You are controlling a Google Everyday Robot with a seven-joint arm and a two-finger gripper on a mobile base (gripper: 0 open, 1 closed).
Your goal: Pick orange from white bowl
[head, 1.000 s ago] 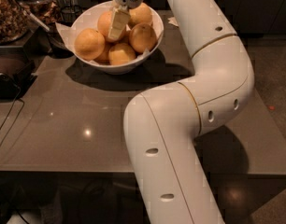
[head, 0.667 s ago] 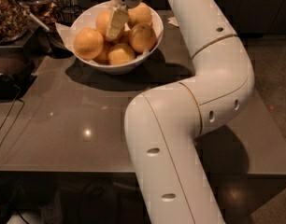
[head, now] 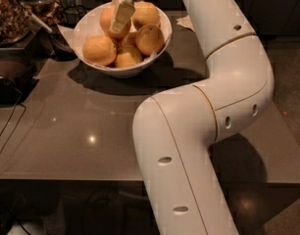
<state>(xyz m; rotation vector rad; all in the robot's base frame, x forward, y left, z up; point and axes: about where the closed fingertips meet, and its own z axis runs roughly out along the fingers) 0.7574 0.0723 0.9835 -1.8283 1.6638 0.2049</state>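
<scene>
The white bowl (head: 124,72) stands at the back of the grey table and holds several oranges. The oranges (head: 98,49) fill it, one at the front left, one at the right (head: 150,38) and others behind. My gripper (head: 121,16) hangs from the white arm (head: 223,77) and reaches down into the bowl's back middle. It is against the back-left orange (head: 108,19), between that one and the back-right orange (head: 146,13). The arm curves down the right side of the view.
A jar of brown nuts (head: 8,13) and dark containers (head: 74,11) stand at the back left. A black appliance (head: 8,82) sits at the left edge with a cable (head: 3,131). A pale napkin (head: 188,21) lies right of the bowl. The table's front edge (head: 66,179) is near.
The gripper has edged slightly upward inside the bowl. The bowl has not visibly moved, but the oranges have shifted a little.
</scene>
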